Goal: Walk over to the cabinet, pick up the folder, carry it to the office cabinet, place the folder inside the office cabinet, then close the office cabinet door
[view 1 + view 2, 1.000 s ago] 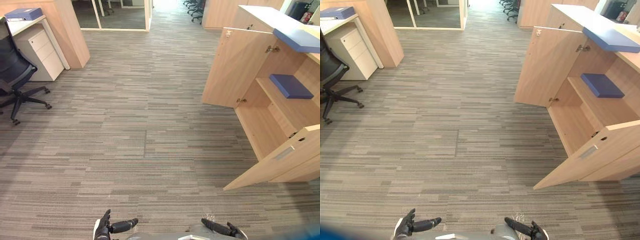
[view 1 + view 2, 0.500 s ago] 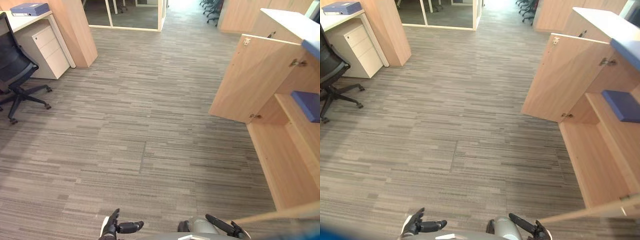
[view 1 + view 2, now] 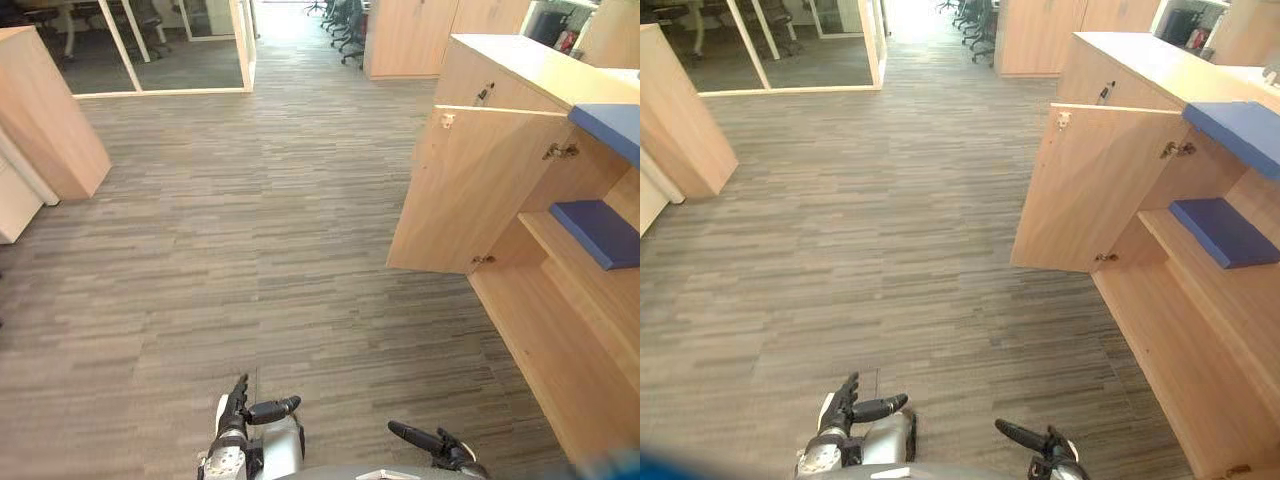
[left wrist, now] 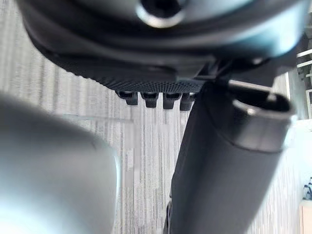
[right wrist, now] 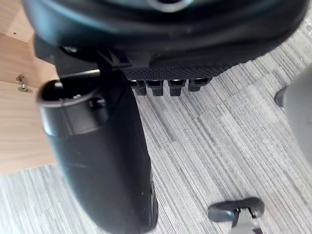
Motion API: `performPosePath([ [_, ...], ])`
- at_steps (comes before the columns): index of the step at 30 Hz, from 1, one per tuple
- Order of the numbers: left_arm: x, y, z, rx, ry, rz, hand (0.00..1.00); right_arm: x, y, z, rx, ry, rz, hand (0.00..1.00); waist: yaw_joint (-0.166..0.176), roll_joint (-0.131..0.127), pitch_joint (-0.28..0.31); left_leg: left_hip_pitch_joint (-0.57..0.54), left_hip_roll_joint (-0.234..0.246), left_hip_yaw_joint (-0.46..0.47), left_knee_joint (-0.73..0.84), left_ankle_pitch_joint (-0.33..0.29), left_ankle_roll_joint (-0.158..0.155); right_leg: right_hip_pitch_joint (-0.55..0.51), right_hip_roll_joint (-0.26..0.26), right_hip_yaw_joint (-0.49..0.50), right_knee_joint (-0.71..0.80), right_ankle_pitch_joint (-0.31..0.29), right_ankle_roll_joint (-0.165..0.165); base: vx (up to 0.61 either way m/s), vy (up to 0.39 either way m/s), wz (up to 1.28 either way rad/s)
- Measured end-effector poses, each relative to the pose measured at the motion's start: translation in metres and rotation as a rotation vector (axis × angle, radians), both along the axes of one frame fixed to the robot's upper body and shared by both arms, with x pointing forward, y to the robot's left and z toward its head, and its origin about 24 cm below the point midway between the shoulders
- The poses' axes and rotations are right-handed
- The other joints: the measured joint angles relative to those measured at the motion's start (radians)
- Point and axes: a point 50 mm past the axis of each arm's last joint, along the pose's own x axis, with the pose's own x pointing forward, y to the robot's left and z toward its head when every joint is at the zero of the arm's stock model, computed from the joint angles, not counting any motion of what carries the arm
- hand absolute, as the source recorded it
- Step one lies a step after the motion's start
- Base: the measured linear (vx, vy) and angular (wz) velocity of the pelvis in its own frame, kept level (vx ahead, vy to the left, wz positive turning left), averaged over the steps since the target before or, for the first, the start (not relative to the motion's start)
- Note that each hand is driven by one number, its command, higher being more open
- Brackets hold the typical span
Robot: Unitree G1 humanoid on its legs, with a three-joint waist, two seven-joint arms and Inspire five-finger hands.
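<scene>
**Folder [image 3: 600, 232] on the cabinet shelf, both hands empty**

The left hand [image 3: 233, 425] hangs low over the carpet [image 3: 230, 250], its fingers straight and spread apart and its thumb stuck out sideways, holding nothing. The right hand [image 3: 440, 448] hangs beside it, just as low, with its fingers relaxed and apart and nothing in it. In each wrist view the thumb juts forward and a row of fingertips shows beyond it, with striped carpet below.

Ahead of the right hand and off to its right, the office cabinet [image 3: 510, 62] stands with its door [image 3: 470, 190] swung wide over the carpet. Past that door the blue folder lies flat on the inner shelf, well apart from both hands. Higher up, a second blue flat item [image 3: 612, 128] lies on the cabinet's top.

Far ahead of the left hand and to its left stand a wooden partition [image 3: 50, 110] and a glass wall [image 3: 180, 45].
</scene>
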Motion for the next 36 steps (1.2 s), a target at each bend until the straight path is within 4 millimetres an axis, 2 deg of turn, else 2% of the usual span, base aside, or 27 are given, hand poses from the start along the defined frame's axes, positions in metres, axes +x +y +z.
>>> performPosePath([
  [1, 0.001, -0.001, 0.0, 0.004, -0.003, 0.003, 1.0, -0.001, 0.0, 0.0, 0.006, 0.005, 0.0, 1.0, 0.001, -0.001, -0.005, -0.003, -0.006, 0.003, 0.011, -0.013, 0.008, -0.01, -0.006, 0.017, 0.014, 0.027, -0.004, 0.63, 0.356, 0.09],
  [3, -0.001, -0.001, -0.002, 0.0, 0.023, 0.003, 1.0, 0.005, 0.005, 0.0, 0.024, -0.007, 0.002, 1.0, 0.002, -0.01, -0.016, 0.018, -0.041, 0.055, 0.07, -0.077, 0.067, -0.032, -0.059, 0.08, 0.101, 0.088, 0.02, 0.54, 0.355, -0.27],
  [4, -0.002, 0.0, -0.002, 0.002, 0.026, 0.004, 1.0, 0.007, 0.006, 0.0, 0.027, -0.012, 0.002, 1.0, 0.003, -0.014, -0.02, 0.036, -0.056, 0.072, 0.066, -0.084, 0.076, -0.049, -0.081, 0.081, 0.146, 0.102, 0.02, 0.43, 0.29, -0.64],
  [5, -0.006, -0.001, -0.004, 0.002, 0.038, 0.006, 1.0, 0.009, 0.007, 0.001, 0.034, -0.021, 0.0, 1.0, 0.005, -0.014, -0.023, 0.097, -0.084, 0.109, 0.024, -0.094, 0.091, -0.115, -0.12, 0.096, 0.293, 0.152, 0.016, 0.31, 0.234, -0.69],
  [6, -0.008, -0.002, -0.005, 0.0, 0.043, 0.003, 1.0, 0.009, 0.007, 0.001, 0.038, -0.025, -0.006, 1.0, 0.005, -0.009, -0.025, 0.136, -0.098, 0.13, -0.01, -0.098, 0.099, -0.166, -0.133, 0.107, 0.396, 0.202, 0.001, 0.35, 0.302, -1.01],
  [7, -0.012, -0.003, -0.006, 0.0, 0.054, -0.009, 1.0, 0.012, 0.004, 0.002, 0.039, -0.041, -0.02, 1.0, 0.004, -0.005, -0.024, 0.217, -0.123, 0.176, -0.078, -0.102, 0.111, -0.271, -0.17, 0.124, 0.602, 0.271, -0.044, 0.29, 0.304, -0.92],
  [9, -0.016, -0.005, -0.009, -0.006, 0.075, -0.034, 1.0, 0.019, 0.001, 0.006, 0.022, -0.083, -0.021, 1.0, -0.008, -0.002, -0.019, 0.33, -0.156, 0.226, -0.152, -0.105, 0.115, -0.389, -0.244, 0.036, 0.822, 0.264, -0.113, 0.27, 0.28, -0.81],
  [10, -0.02, -0.012, -0.012, -0.018, 0.1, -0.079, 1.0, 0.025, -0.004, 0.009, 0.002, -0.107, -0.014, 1.0, -0.022, 0.024, -0.002, 0.454, -0.15, 0.235, -0.238, -0.11, 0.123, -0.422, -0.278, -0.135, 0.887, 0.216, -0.121, 0.21, 0.192, -0.54],
  [11, -0.02, -0.014, -0.012, -0.019, 0.102, -0.099, 1.0, 0.026, -0.004, 0.009, 0.001, -0.109, -0.014, 1.0, -0.025, 0.03, -0.005, 0.481, -0.145, 0.24, -0.262, -0.115, 0.129, -0.437, -0.273, -0.183, 0.888, 0.191, -0.108, 0.2, 0.167, -0.43],
  [12, -0.02, -0.015, -0.012, -0.02, 0.104, -0.118, 1.0, 0.027, -0.003, 0.009, 0.003, -0.114, -0.013, 1.0, -0.026, 0.03, -0.005, 0.502, -0.141, 0.247, -0.281, -0.118, 0.128, -0.451, -0.263, -0.221, 0.883, 0.158, -0.08, 0.13, 0.066, -0.34],
  [13, -0.021, -0.013, -0.013, -0.017, 0.114, -0.149, 1.0, 0.033, 0.0, 0.01, 0.012, -0.125, -0.008, 1.0, -0.032, 0.03, 0.011, 0.542, -0.129, 0.264, -0.3, -0.121, 0.122, -0.459, -0.227, -0.283, 0.806, 0.093, -0.021, 0.18, 0.001, -0.52],
  [14, -0.022, -0.013, -0.014, -0.02, 0.126, -0.155, 1.0, 0.037, 0.003, 0.011, 0.024, -0.133, -0.002, 1.0, -0.04, 0.031, 0.02, 0.564, -0.112, 0.288, -0.311, -0.124, 0.116, -0.468, -0.186, -0.358, 0.678, 0.04, 0.015, 0.18, -0.033, -0.67],
  [16, -0.021, -0.015, -0.015, -0.025, 0.131, -0.161, 1.0, 0.044, 0.005, 0.012, 0.033, -0.143, -0.002, 1.0, -0.055, 0.04, 0.033, 0.576, -0.092, 0.331, -0.325, -0.135, 0.098, -0.475, -0.14, -0.482, 0.429, 0.032, 0.014, 0.11, -0.028, -0.73],
  [17, -0.021, -0.016, -0.016, -0.029, 0.138, -0.161, 1.0, 0.046, 0.005, 0.013, 0.033, -0.152, -0.002, 1.0, -0.054, 0.047, 0.037, 0.576, -0.078, 0.372, -0.337, -0.146, 0.078, -0.49, -0.112, -0.538, 0.281, 0.065, -0.013, 0.09, -0.012, -0.72],
  [18, -0.021, -0.017, -0.016, -0.033, 0.143, -0.162, 1.0, 0.048, 0.004, 0.014, 0.03, -0.157, -0.001, 1.0, -0.058, 0.056, 0.041, 0.584, -0.067, 0.386, -0.344, -0.151, 0.066, -0.487, -0.1, -0.557, 0.252, 0.099, -0.033, 0.12, -0.03, -0.79],
  [20, -0.016, -0.023, -0.016, -0.042, 0.138, -0.179, 1.0, 0.05, 0.0, 0.014, 0.025, -0.157, -0.019, 1.0, -0.056, 0.077, 0.051, 0.603, -0.025, 0.434, -0.355, -0.155, 0.027, -0.478, -0.073, -0.642, 0.214, 0.117, -0.033, 0.31, -0.145, -0.83],
  [22, -0.013, -0.023, -0.017, -0.027, 0.15, -0.235, 1.0, 0.052, 0.001, 0.015, 0.035, -0.163, -0.044, 1.0, -0.061, 0.06, 0.059, 0.612, -0.007, 0.441, -0.368, -0.147, 0.0, -0.48, -0.054, -0.703, 0.21, 0.087, -0.071, 0.3, -0.193, -0.55],
  [23, -0.012, -0.024, -0.017, -0.028, 0.151, -0.257, 1.0, 0.051, -0.001, 0.015, 0.038, -0.162, -0.06, 1.0, -0.062, 0.06, 0.061, 0.619, 0.003, 0.433, -0.371, -0.142, -0.008, -0.476, -0.033, -0.696, 0.204, 0.075, -0.086, 0.41, -0.32, -0.35],
  [25, -0.011, -0.028, -0.017, -0.033, 0.153, -0.291, 1.0, 0.047, -0.008, 0.013, 0.036, -0.146, -0.112, 1.0, -0.075, 0.076, 0.066, 0.628, 0.041, 0.386, -0.314, -0.139, -0.022, -0.412, 0.029, -0.689, 0.133, 0.069, -0.084, 0.5, -0.416, -0.3],
  [27, -0.01, -0.029, -0.016, -0.037, 0.141, -0.29, 1.0, 0.036, -0.011, 0.01, 0.037, -0.113, -0.145, 1.0, -0.079, 0.07, 0.058, 0.555, 0.102, 0.356, -0.076, -0.152, -0.045, -0.353, 0.085, -0.665, 0.039, 0.072, -0.081, 0.34, -0.325, -0.36],
  [28, -0.009, -0.026, -0.013, -0.048, 0.116, -0.237, 1.0, 0.03, -0.015, 0.009, 0.022, -0.113, -0.145, 1.0, -0.079, 0.076, 0.053, 0.465, 0.169, 0.339, 0.178, -0.132, -0.025, -0.311, 0.132, -0.631, -0.016, 0.076, -0.086, 0.36, -0.238, -1.08],
  [29, -0.018, -0.019, -0.014, -0.058, 0.114, -0.152, 1.0, 0.024, -0.021, 0.009, -0.002, -0.109, -0.133, 1.0, -0.07, 0.094, 0.045, 0.369, 0.24, 0.308, 0.426, -0.075, 0.023, -0.27, 0.189, -0.564, -0.056, 0.077, -0.096, 0.46, -0.157, -1.63],
  [30, -0.022, -0.016, -0.014, -0.073, 0.114, -0.093, 1.0, 0.022, -0.025, 0.009, -0.014, -0.103, -0.135, 1.0, -0.056, 0.104, 0.042, 0.314, 0.271, 0.275, 0.571, -0.076, 0.026, -0.248, 0.219, -0.505, -0.066, 0.071, -0.111, 0.52, -0.023, -1.96],
  [31, -0.02, -0.013, -0.013, -0.071, 0.104, -0.057, 1.0, 0.021, -0.025, 0.008, -0.019, -0.091, -0.133, 1.0, -0.053, 0.098, 0.047, 0.257, 0.267, 0.235, 0.693, -0.081, 0.02, -0.212, 0.235, -0.435, -0.066, 0.058, -0.131, 0.45, 0.039, -1.75],
  [33, -0.016, -0.007, -0.011, -0.055, 0.085, -0.045, 1.0, 0.016, -0.022, 0.007, -0.022, -0.064, -0.107, 1.0, -0.049, 0.075, 0.058, 0.196, 0.238, 0.198, 0.739, -0.109, 0.012, -0.16, 0.235, -0.354, -0.078, 0.052, -0.14, 0.42, 0.015, -1.38],
  [35, -0.008, -0.004, -0.005, -0.037, 0.042, -0.029, 1.0, 0.015, -0.018, 0.005, -0.023, -0.046, -0.06, 1.0, -0.03, 0.063, 0.065, 0.101, 0.183, 0.139, 0.663, -0.165, 0.009, -0.12, 0.227, -0.225, -0.09, 0.051, -0.134, 0.41, 0.062, -1.87],
  [36, -0.001, -0.004, -0.002, -0.036, 0.017, -0.025, 1.0, 0.016, -0.017, 0.005, -0.022, -0.047, -0.057, 1.0, -0.014, 0.055, 0.078, 0.07, 0.142, 0.095, 0.559, -0.194, 0.006, -0.097, 0.214, -0.156, -0.09, 0.043, -0.112, 0.37, 0.118, -1.92],
])
